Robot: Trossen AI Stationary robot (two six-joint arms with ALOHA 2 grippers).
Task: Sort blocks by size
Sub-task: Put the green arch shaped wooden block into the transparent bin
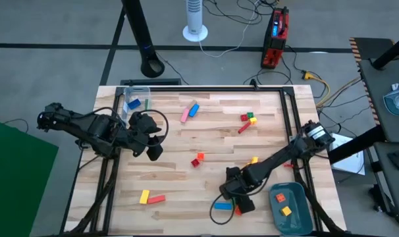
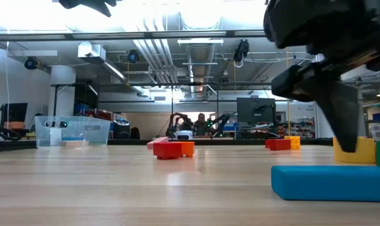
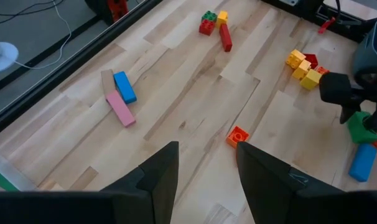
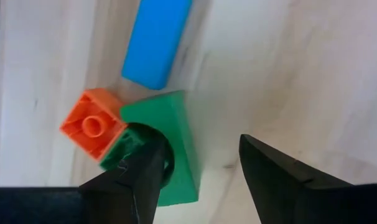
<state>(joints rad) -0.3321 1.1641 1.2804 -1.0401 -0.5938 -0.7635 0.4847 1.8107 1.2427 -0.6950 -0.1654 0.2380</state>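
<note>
Several orange cubes point(image 4: 93, 127) — in wrist, high and low views

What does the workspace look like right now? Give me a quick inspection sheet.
Surface: wooden table, blocks scattered across it.
Job's things: green block, orange cube and blue bar under the right hand; pink bar and blue block touching, farther back.
Clutter: clear box, blue tray with blocks.
Hands: left hand open, empty; right hand straddling the green block's edge, one finger touching it.
Cables: loose on the floor behind the table.
Surroundings: fan base, red device.
</note>
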